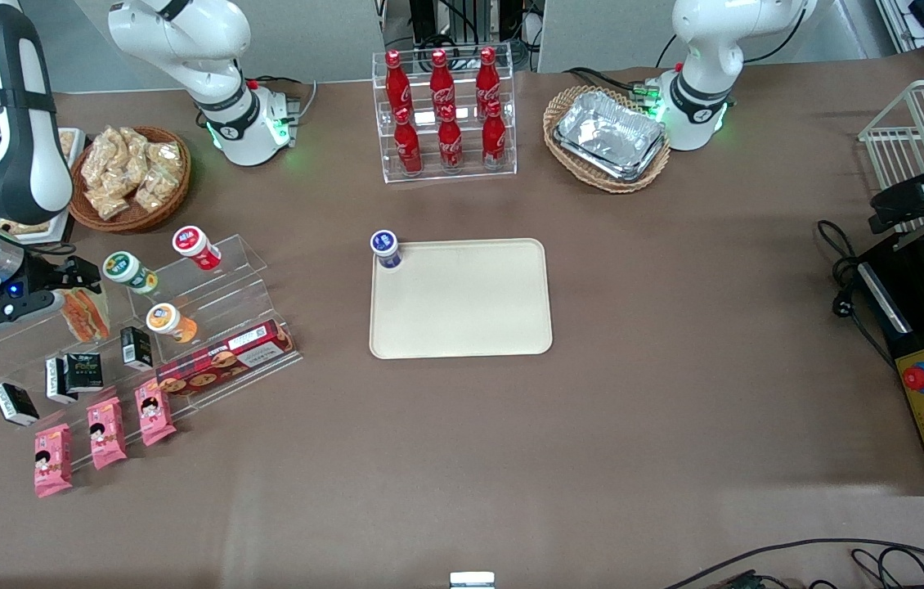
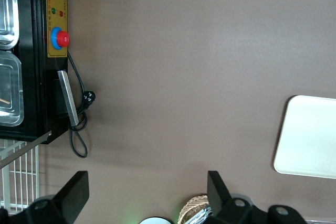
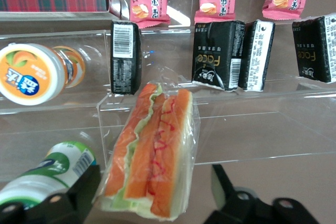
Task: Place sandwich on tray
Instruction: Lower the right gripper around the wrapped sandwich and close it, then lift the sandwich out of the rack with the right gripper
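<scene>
The sandwich (image 1: 86, 315) (image 3: 152, 150), a clear-wrapped wedge of white bread with orange and pale green layers, stands on the upper step of a clear acrylic shelf (image 1: 208, 286) at the working arm's end of the table. My gripper (image 1: 69, 282) (image 3: 155, 192) is open and straddles the sandwich's upper end. One finger (image 3: 79, 192) sits against the wrap. A gap separates the second finger (image 3: 226, 187) from it. The cream-beige tray (image 1: 462, 327) (image 2: 310, 137) lies flat mid-table, well away from the shelf.
A blue-lidded cup (image 1: 386, 248) stands on one tray corner. The green-lidded cup (image 1: 129, 272) (image 3: 52, 174) lies right beside the sandwich. Orange cup (image 3: 31, 73), black cartons (image 3: 126, 56), pink packets (image 1: 106, 432) and a shortbread box (image 1: 225, 360) fill the shelf. A cola rack (image 1: 444, 114) and two baskets stand farther back.
</scene>
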